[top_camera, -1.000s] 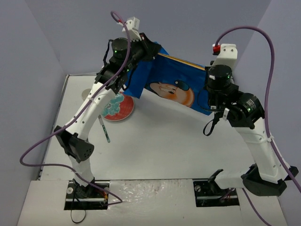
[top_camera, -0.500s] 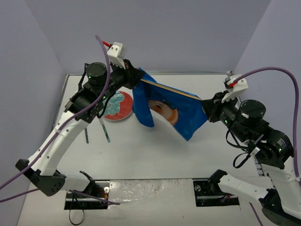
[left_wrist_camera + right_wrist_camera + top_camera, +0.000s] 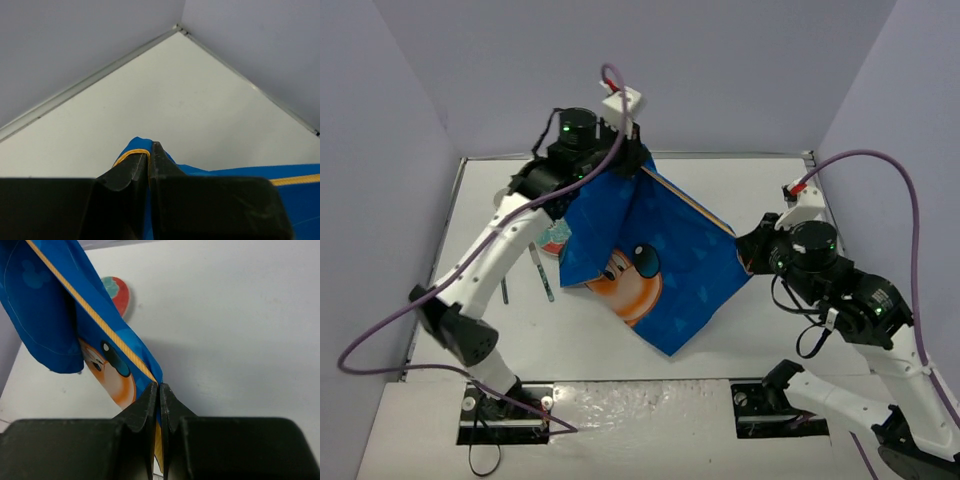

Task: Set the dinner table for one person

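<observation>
A blue cartoon-mouse placemat (image 3: 650,265) with a yellow edge hangs in the air over the white dinner table (image 3: 760,190), stretched between both grippers. My left gripper (image 3: 638,162) is shut on its far corner; the corner shows between the fingers in the left wrist view (image 3: 149,150). My right gripper (image 3: 742,246) is shut on the other top corner, seen in the right wrist view (image 3: 159,390). The placemat (image 3: 65,315) sags and folds on its left side. A red and teal plate (image 3: 552,238) lies mostly hidden behind the placemat.
A slim utensil (image 3: 542,270) lies on the table left of the placemat, and another (image 3: 504,287) lies further left by the left arm. Pale lavender walls (image 3: 720,70) enclose the table on three sides. A round object (image 3: 504,198) shows near the left wall.
Both grippers carried the placemat nearer and lower. The left gripper swung left and back, the right gripper moved left and down, and the mat now hangs over the table's middle, covering most of the plate.
</observation>
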{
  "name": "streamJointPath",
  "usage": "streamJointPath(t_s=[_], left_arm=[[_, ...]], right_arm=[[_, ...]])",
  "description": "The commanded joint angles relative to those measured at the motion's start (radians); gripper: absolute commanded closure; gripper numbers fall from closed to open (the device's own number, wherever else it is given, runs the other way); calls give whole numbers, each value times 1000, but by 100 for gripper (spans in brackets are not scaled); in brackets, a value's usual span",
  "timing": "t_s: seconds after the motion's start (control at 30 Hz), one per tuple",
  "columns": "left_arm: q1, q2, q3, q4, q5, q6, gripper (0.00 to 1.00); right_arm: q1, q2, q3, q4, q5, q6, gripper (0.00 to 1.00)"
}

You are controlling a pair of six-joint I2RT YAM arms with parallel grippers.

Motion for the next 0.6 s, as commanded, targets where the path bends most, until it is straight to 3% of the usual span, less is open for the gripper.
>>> streamJointPath(t_s=[0.0, 0.17, 0.4, 0.57], left_arm=[[-16, 250, 90, 54, 18, 67, 100], [-67, 464, 210, 46, 14, 58, 100], [-108, 683, 383, 111, -48, -9, 96], [-113, 701, 439, 181, -87, -50, 57]], right_arm=[[-11, 13, -142, -72, 192, 174, 100], [-12, 35, -237, -106, 332, 262, 100], [-77, 174, -219, -108, 478, 198, 100], [-256, 277, -199, -66, 480, 103, 99]])
